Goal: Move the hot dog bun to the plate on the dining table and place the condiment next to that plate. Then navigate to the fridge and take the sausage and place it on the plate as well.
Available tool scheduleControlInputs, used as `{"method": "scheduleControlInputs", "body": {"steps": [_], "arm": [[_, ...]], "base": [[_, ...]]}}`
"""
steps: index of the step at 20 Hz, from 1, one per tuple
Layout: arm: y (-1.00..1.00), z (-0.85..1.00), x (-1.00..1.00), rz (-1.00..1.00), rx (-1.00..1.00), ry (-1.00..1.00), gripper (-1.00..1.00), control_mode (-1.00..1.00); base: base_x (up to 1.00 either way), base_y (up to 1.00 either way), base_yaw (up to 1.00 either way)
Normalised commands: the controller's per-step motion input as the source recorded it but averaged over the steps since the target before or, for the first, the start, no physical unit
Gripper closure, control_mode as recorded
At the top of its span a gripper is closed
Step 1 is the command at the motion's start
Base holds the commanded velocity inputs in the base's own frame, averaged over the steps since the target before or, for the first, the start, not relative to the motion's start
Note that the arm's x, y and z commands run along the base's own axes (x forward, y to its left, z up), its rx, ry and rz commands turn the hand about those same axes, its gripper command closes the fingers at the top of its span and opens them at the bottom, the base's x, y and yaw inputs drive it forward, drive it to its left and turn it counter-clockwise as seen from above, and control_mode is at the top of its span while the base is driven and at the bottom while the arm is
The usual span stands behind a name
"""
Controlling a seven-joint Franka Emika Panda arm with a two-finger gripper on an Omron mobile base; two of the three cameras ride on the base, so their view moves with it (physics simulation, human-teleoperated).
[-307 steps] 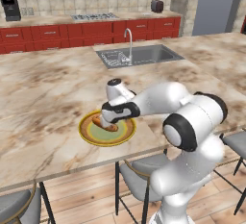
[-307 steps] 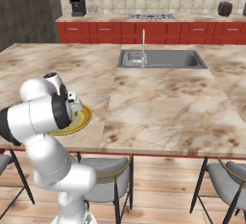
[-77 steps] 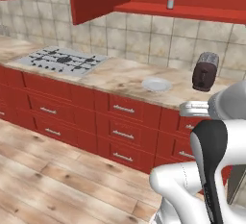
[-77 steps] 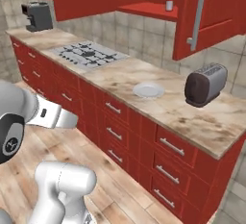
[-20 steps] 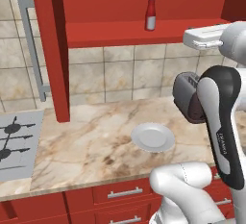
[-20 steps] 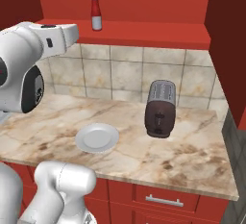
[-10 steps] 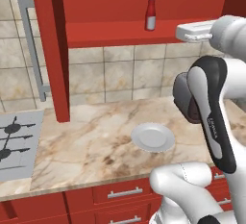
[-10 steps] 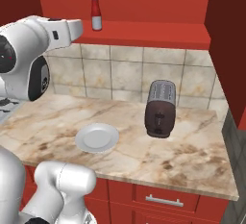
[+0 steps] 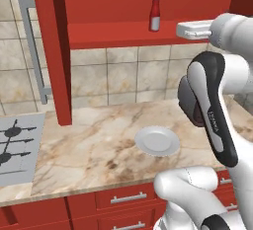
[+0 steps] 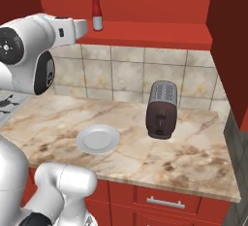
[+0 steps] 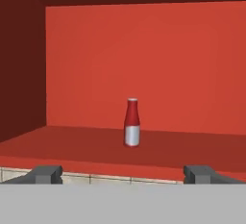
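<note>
Right base view gives us the toaster (image 10: 162,109); left base view the hob (image 9: 15,147). Condiment (image 11: 132,122): red, pale band, upright on the open cabinet shelf (image 11: 72,143). Gripper (image 11: 122,174) spread wide, empty.

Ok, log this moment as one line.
phase: reach for condiment | pincer: open, empty, short of bottle | condiment: upright on red shelf | below: white plate, toaster

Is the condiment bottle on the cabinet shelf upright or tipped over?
Upright: the condiment stands on its base on the shelf, cap up.
</note>
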Motion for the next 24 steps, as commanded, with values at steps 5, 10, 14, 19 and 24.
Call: {"method": "scheduleControlInputs", "body": {"steps": [5, 10, 14, 19, 24], "arm": [[0.05, 0.0, 0.51, -0.05, 0.01, 0.04, -1.0, -1.0], [0.0, 0.0, 0.59, -0.05, 0.0, 0.0, -1.0, -1.0], [0.0, 0.0, 0.55, -0.03, 0.0, 0.0, -1.0, -1.0], [0.0, 0.0, 0.54, -0.01, 0.0, 0.0, -1.0, -1.0], [0.0, -0.02, 0.55, -0.02, 0.0, 0.0, -1.0, -1.0]], "base": [[0.0, 0.0, 0.0], [0.0, 0.0, 0.0], [0.0, 0.0, 0.0], [0.0, 0.0, 0.0], [0.0, 0.0, 0.0]]}}
